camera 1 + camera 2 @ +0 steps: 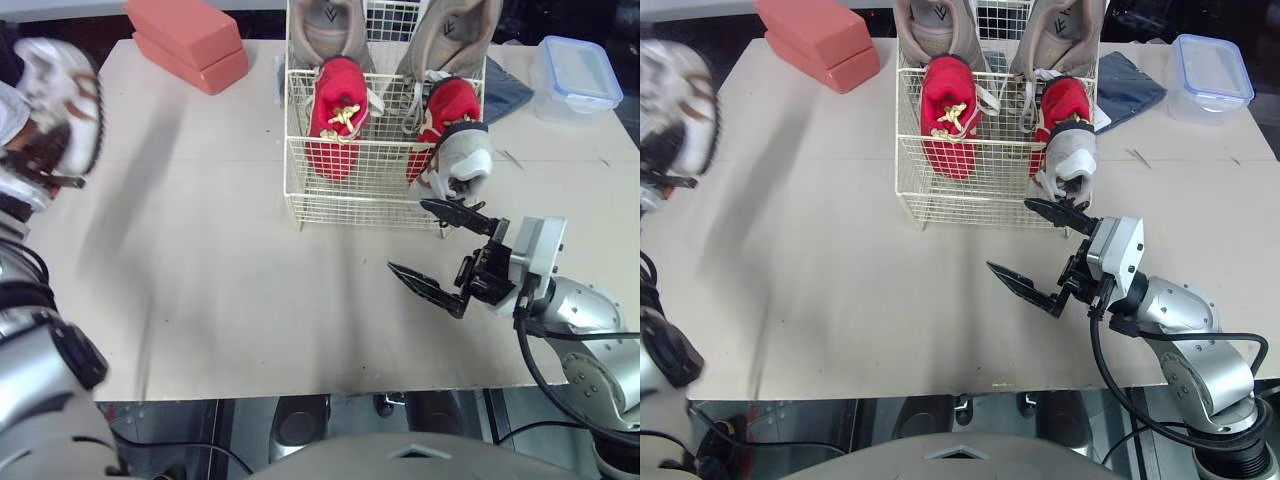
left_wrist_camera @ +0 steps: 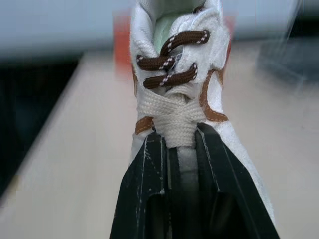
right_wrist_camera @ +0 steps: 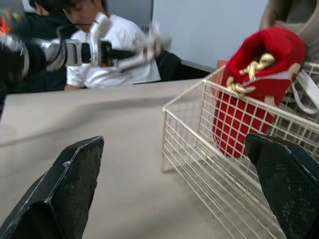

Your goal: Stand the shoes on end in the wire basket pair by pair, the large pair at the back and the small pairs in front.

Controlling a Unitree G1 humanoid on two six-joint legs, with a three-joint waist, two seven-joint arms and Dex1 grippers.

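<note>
L gripper (image 2: 178, 144) clamped on white shoe (image 1: 62, 105), upper left of frame. R gripper (image 1: 406, 236) wide open, empty, lower right, just below basket (image 1: 350, 205), top centre, red shoes (image 1: 337, 115) inside.

The black two-fingered left gripper (image 2: 177, 144) is held high, clamped on a white brown-laced shoe (image 2: 172, 112); the right gripper (image 1: 406, 235) is held just as high, fingers spread wide.
</note>
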